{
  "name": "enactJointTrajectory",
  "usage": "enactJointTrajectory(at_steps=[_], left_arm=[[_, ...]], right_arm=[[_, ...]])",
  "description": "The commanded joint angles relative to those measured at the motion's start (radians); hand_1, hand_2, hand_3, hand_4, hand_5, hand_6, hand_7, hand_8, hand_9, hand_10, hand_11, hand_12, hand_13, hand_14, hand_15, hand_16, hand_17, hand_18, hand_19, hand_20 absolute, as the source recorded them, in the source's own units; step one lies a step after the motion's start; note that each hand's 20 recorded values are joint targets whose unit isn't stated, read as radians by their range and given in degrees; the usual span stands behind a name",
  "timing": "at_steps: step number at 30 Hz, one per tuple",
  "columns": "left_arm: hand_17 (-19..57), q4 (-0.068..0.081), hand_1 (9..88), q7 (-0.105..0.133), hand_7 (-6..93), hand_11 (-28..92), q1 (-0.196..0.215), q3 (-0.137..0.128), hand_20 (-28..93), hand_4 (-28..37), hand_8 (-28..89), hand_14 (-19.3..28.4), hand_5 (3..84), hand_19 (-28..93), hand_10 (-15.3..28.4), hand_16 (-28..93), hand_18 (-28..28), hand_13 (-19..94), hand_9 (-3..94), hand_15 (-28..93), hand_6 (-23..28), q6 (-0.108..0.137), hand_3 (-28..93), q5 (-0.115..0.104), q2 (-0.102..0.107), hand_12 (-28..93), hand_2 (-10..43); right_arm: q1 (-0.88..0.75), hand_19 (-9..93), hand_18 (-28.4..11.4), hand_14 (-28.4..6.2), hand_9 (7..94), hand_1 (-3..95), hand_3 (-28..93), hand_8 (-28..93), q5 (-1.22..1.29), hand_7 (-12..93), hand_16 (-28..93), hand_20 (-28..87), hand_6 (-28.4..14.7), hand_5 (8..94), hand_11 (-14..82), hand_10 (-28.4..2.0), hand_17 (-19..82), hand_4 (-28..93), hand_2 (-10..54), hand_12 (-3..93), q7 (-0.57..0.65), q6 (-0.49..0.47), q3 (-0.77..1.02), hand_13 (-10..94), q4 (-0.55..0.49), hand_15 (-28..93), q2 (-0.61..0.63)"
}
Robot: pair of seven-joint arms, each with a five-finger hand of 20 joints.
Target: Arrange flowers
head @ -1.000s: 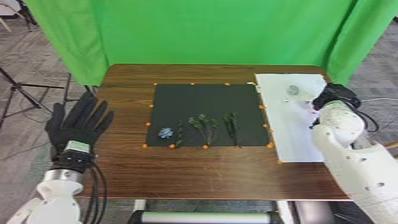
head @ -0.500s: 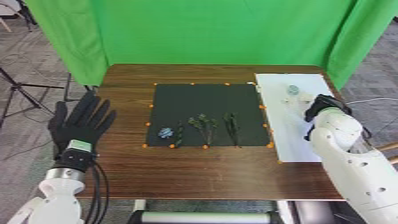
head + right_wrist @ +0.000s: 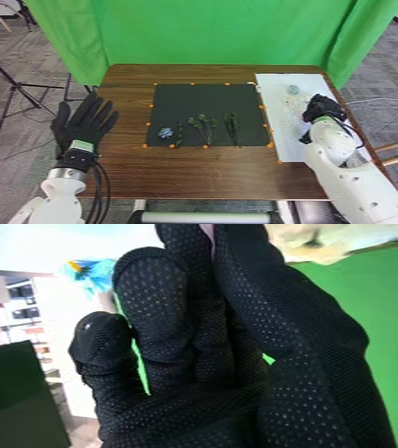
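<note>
In the head view my left hand (image 3: 84, 122) is open above the table's left edge, fingers straight. My right hand (image 3: 323, 109) is over the white sheet (image 3: 282, 142), beside pale speckled blossoms (image 3: 296, 106). The right wrist view shows my right hand (image 3: 213, 384), its thumb and fingers closed together around a sliver of a pink flower (image 3: 207, 229). A cream flower (image 3: 329, 244) is close to the thumb, and a blue flower (image 3: 89, 274) is farther off. Green sprigs (image 3: 204, 127), thin dark stems (image 3: 232, 129) and a small blue flower (image 3: 165, 132) lie on the black mat (image 3: 187, 100).
The brown table (image 3: 204, 175) carries the mat and the sheet side by side. Orange markers line the mat's edges. A pale bluish thing (image 3: 293, 90) is near the sheet's far end, and a green curtain (image 3: 213, 35) hangs behind the table.
My right hand has moved from the sheet's right edge toward the robot and slightly left. More speckled blossoms show beside it. The left hand has barely shifted.
</note>
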Motion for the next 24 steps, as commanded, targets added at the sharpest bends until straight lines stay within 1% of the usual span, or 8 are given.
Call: enactJointTrajectory(at_steps=[1,4,9,11,14,17,22,24], left_arm=[[-5.9,-0.001,27.6,-0.004,12.5,17,0.011,-0.010,10,-28.3,-10,12.3,35.9,33,11.4,-8,13.5,21,29.0,29,6.0,-0.007,72,0.009,-0.005,7,7.8],[-5.8,-0.005,27.6,-0.002,12.3,17,0.031,-0.022,10,-28.3,-9,11.8,35.8,33,11.3,-8,13.5,20,29.0,28,6.0,-0.007,72,0.011,-0.008,7,7.9],[-5.6,-0.009,27.4,0.001,12.1,16,0.050,-0.025,10,-28.3,-9,10.6,35.9,32,11.3,-8,13.0,19,28.9,26,5.9,0.003,72,0.002,-0.009,7,8.0],[-5.5,-0.003,27.3,-0.014,12.0,16,0.034,-0.012,10,-28.3,-9,10.3,35.9,32,11.3,-8,12.9,19,28.9,26,6.0,-0.006,72,0.011,-0.003,7,8.1],[-5.5,0.002,27.3,-0.005,12.0,16,0.020,0.008,10,-28.3,-9,10.2,35.9,32,11.3,-8,12.8,19,28.7,25,5.9,-0.006,72,0.002,0.014,7,8.2],[-5.5,0.010,27.3,-0.027,12.0,16,-0.002,0.020,10,-28.3,-9,10.1,35.8,32,11.3,-8,12.8,19,28.6,25,5.9,-0.004,72,0.010,-0.003,7,8.3],[-5.5,0.030,27.3,-0.041,12.2,16,-0.059,0.073,10,-28.3,-9,10.2,35.8,32,11.3,-8,12.8,19,28.6,25,5.9,0.000,72,0.004,0.018,7,8.3],[-5.6,0.043,27.3,-0.061,12.1,16,-0.094,0.097,10,-28.3,-9,10.2,35.8,32,11.3,-8,12.8,19,28.6,25,5.9,-0.002,72,0.005,0.019,7,8.3]], right_arm=[[-0.070,93,-20.7,-4.7,91.2,63.0,68,6,-0.197,29,40,36,0.7,79.4,8.6,-7.8,44,-28,-9.5,40.4,-0.203,0.064,-0.021,78,-0.217,52,0.027],[-0.032,93,-20.2,-4.2,91.0,62.8,69,6,-0.172,30,41,36,0.8,79.3,8.4,-7.8,44,-28,-9.5,40.5,-0.279,0.109,-0.055,78,-0.255,52,-0.005],[0.114,93,-19.4,-3.9,90.3,62.4,69,7,-0.120,31,42,37,1.1,78.2,8.6,-7.6,43,-28,-9.5,41.2,-0.415,0.111,-0.158,77,-0.199,52,-0.129],[0.161,93,-19.0,-3.7,90.1,62.1,69,7,-0.095,31,42,37,1.2,77.8,8.6,-7.6,43,-28,-9.5,41.2,-0.431,0.114,-0.212,76,-0.177,52,-0.165],[0.213,93,-19.0,-3.7,89.8,61.9,69,6,-0.090,32,42,37,1.3,77.4,8.7,-7.5,43,-28,-9.5,41.3,-0.470,0.086,-0.291,76,-0.137,52,-0.223],[0.245,93,-19.0,-3.8,89.7,61.8,69,6,-0.116,32,42,37,1.4,77.2,8.8,-7.5,43,-28,-9.5,41.1,-0.506,0.066,-0.370,76,-0.080,53,-0.270],[0.258,93,-19.1,-4.0,89.6,61.6,70,6,-0.179,33,42,37,1.4,77.1,8.9,-7.6,43,-28,-9.5,41.1,-0.485,0.060,-0.431,76,0.024,53,-0.352],[0.257,93,-19.2,-4.0,89.3,61.6,70,5,-0.189,33,43,38,1.4,76.9,8.9,-7.5,43,-28,-9.5,41.1,-0.473,0.049,-0.438,76,0.049,53,-0.374]])
